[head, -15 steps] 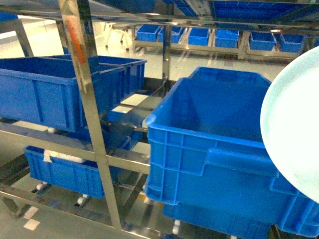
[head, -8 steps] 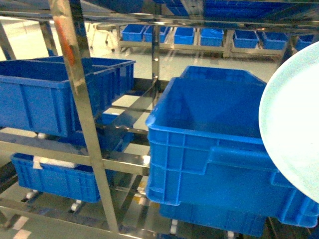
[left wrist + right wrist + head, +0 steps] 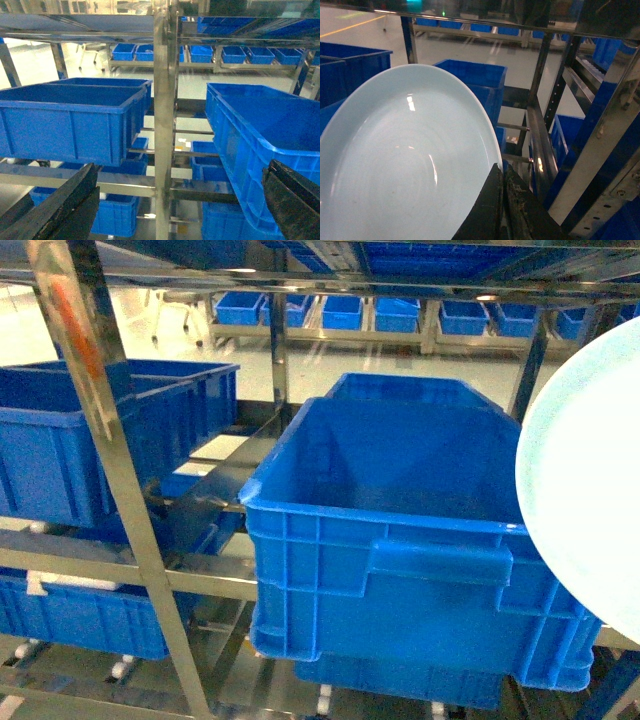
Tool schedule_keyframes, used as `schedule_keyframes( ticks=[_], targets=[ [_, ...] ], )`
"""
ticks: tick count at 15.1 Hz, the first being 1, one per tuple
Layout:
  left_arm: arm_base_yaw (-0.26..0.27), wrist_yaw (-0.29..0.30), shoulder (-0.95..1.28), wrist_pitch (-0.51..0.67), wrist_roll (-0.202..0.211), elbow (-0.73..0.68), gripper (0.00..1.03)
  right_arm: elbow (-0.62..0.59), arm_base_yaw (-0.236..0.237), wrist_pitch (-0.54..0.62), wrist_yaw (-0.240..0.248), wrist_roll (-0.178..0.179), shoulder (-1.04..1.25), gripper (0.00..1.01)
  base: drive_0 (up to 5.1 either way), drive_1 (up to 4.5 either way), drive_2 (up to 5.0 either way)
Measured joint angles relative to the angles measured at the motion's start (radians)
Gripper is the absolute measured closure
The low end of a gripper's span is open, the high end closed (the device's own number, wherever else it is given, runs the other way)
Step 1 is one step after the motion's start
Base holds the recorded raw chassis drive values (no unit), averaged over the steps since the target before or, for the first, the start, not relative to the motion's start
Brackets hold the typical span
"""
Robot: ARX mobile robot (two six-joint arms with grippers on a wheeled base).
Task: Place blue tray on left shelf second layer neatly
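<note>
We hold the blue tray (image 3: 405, 165) in our right gripper (image 3: 501, 200), whose dark fingers (image 3: 487, 210) are pinched onto the tray's rim at its lower right edge. The tray is raised off any surface and tilted, its smooth pale inside facing the right wrist camera. In the head view the blue tray (image 3: 585, 490) fills the right edge of the picture, in front of the large blue crate (image 3: 400, 540) that sits on a tier of the steel rack. A second blue crate (image 3: 395, 390) stands just behind that one.

To the left, past a shiny upright (image 3: 110, 460), lies the left shelf (image 3: 70, 565), where another deep blue crate (image 3: 60, 450) rests on a flat metal tier, with a lower crate (image 3: 80, 610) beneath it.

Our left gripper (image 3: 175, 200) is spread wide and holds nothing; its two dark fingers (image 3: 55, 210) show at the bottom corners of the left wrist view, either side of a steel upright (image 3: 165, 120). Beyond the racks, a row of small blue bins (image 3: 340, 312) lines a far shelf.
</note>
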Motion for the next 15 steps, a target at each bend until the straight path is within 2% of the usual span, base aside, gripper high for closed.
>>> schedule_keyframes(
  ticks=[4, 7, 12, 15],
  targets=[
    [0.001, 0.003, 0.0, 0.001, 0.0, 0.0, 0.05, 0.0, -0.001, -0.003, 0.002, 0.0, 0.002, 0.99, 2.7, 2.0, -5.0],
    [0.0, 0.003, 0.0, 0.0, 0.0, 0.0, 0.05, 0.0, -0.001, -0.001, 0.001, 0.0, 0.006, 0.99, 0.5, 1.74, -0.7],
    [0.001, 0.003, 0.0, 0.001, 0.0, 0.0, 0.05, 0.0, 0.0, -0.001, 0.001, 0.0, 0.006, 0.99, 0.0, 0.0, 0.0],
    [0.001, 0.003, 0.0, 0.001, 0.0, 0.0, 0.05, 0.001, -0.014, -0.025, -0.025, 0.043, 0.018, 0.99, 0.0, 0.0, 0.0]
  ],
)
